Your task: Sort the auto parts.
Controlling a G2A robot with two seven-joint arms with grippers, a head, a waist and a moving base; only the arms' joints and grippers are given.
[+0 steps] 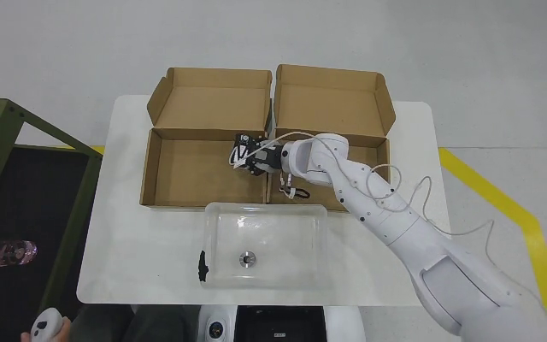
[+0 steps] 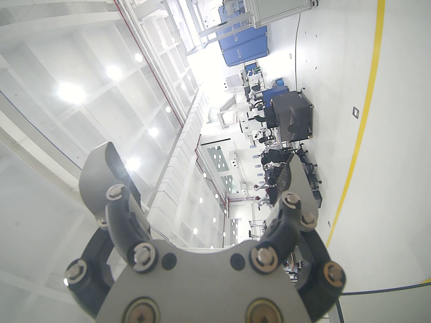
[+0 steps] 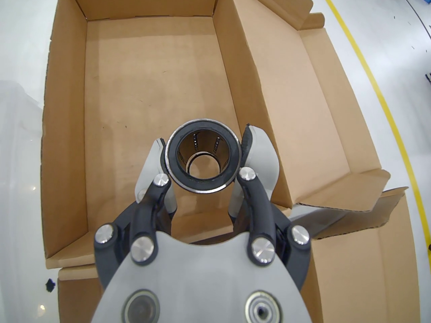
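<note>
The right claw (image 3: pixel 205 141) grips a bearing (image 3: pixel 232 164) by its sides, over the floor of the box (image 1: pixel 184 171) toward the desk's far left corner, near that box's right wall. The left claw (image 2: pixel 202 154) is spread wide, holding nothing. A bin (image 1: pixel 265 224) at the near edge holds a metal part (image 1: pixel 248 259).

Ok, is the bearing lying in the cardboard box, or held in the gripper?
Held. The right gripper is shut on the bearing, above the open cardboard box.
</note>
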